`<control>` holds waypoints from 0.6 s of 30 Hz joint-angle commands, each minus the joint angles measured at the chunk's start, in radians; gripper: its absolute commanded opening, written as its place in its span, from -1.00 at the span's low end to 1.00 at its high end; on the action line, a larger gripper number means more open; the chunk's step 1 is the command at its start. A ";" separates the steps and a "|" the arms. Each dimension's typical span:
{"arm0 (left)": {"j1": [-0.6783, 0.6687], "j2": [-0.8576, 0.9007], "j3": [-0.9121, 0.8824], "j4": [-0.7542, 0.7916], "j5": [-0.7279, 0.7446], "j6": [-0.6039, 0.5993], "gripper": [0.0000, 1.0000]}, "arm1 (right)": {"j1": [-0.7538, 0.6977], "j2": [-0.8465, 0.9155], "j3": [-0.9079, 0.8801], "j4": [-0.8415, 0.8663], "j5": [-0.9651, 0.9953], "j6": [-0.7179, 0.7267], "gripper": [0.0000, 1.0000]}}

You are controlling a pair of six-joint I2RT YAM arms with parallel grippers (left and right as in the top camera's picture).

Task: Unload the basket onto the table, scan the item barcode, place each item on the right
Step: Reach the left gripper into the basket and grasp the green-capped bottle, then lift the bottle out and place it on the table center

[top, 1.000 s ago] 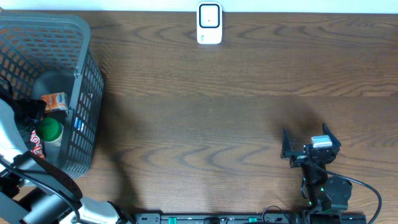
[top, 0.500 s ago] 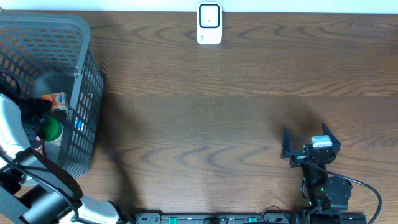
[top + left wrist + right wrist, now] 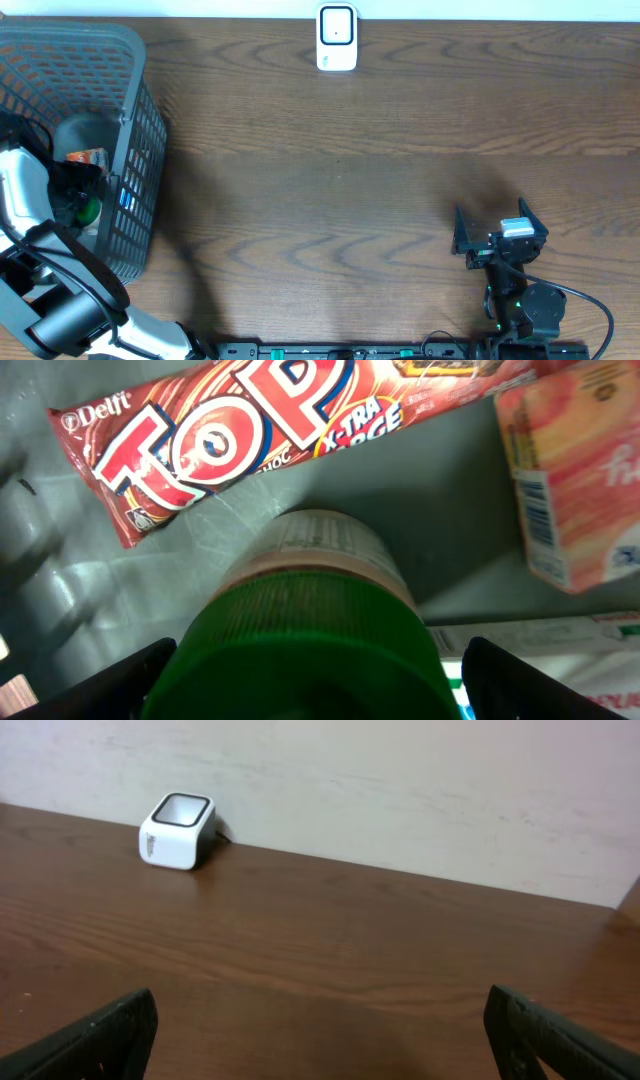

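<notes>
Overhead, a grey basket (image 3: 135, 120) is seen at the left edge of the surface (image 3: 340, 200), and the left arm is reached down into it. Inside, a bottle (image 3: 320, 560) with a green cap (image 3: 300, 660) is seen end-on from the left wrist, standing on the basket floor. The left gripper (image 3: 315, 665) is spread wide, with one finger on each side of the cap; whether the fingers touch the cap cannot be told, and no grip is shown. Just beyond the bottle a red candy bar (image 3: 250, 430) is laid at a slant. A pink carton (image 3: 575, 470) lies at the right, near the bottle but apart from it, and a white box (image 3: 540, 645) is partly seen beside the cap.

A white scanner (image 3: 337, 38) is stood at the far edge of the surface, near its middle, well apart from the basket. It is also caught in the right wrist view, against the wall.

The right gripper (image 3: 320, 1020) is held fully open and empty, raised over the near right part of the surface, pointed towards the far edge.
</notes>
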 commanded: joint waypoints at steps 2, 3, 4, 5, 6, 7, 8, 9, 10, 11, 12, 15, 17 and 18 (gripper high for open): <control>0.003 0.014 -0.027 0.016 -0.026 -0.009 0.75 | 0.009 -0.005 -0.001 -0.004 0.005 0.011 0.99; 0.003 0.015 -0.032 0.024 -0.026 -0.009 0.75 | 0.009 -0.005 -0.001 -0.004 0.005 0.011 0.99; 0.003 0.016 -0.037 0.029 -0.026 -0.009 0.75 | 0.009 -0.005 -0.001 -0.004 0.005 0.011 0.99; 0.003 0.016 -0.043 0.040 -0.026 -0.009 0.75 | 0.009 -0.005 -0.001 -0.004 0.005 0.011 0.98; 0.003 0.016 -0.052 0.053 -0.029 -0.009 0.75 | 0.009 -0.005 -0.001 -0.004 0.005 0.011 0.98; 0.003 0.016 -0.062 0.065 -0.029 -0.009 0.75 | 0.009 -0.005 -0.001 -0.004 0.005 0.011 0.98; 0.003 0.016 -0.071 0.076 -0.029 -0.009 0.75 | 0.009 -0.005 -0.001 -0.004 0.005 0.011 0.98; 0.003 0.016 -0.083 0.089 -0.029 -0.009 0.75 | 0.009 -0.005 -0.001 -0.004 0.005 0.011 0.99; 0.003 0.016 -0.090 0.097 -0.029 -0.009 0.75 | 0.009 -0.005 -0.001 -0.004 0.005 0.011 0.99; 0.003 0.016 -0.096 0.105 -0.029 -0.009 0.75 | 0.009 -0.005 -0.001 -0.004 0.005 0.011 0.98; 0.003 0.016 -0.100 0.109 -0.029 -0.009 0.68 | 0.009 -0.005 -0.001 -0.004 0.005 0.011 0.98; 0.003 0.016 -0.100 0.111 -0.029 -0.009 0.40 | 0.009 -0.005 -0.001 -0.004 0.005 0.011 0.98; 0.003 0.016 -0.100 0.110 -0.029 -0.009 0.25 | 0.009 -0.005 -0.001 -0.004 0.005 0.011 0.99; 0.003 0.016 -0.100 0.110 -0.029 -0.008 0.19 | 0.009 -0.005 -0.001 -0.004 0.005 0.011 0.99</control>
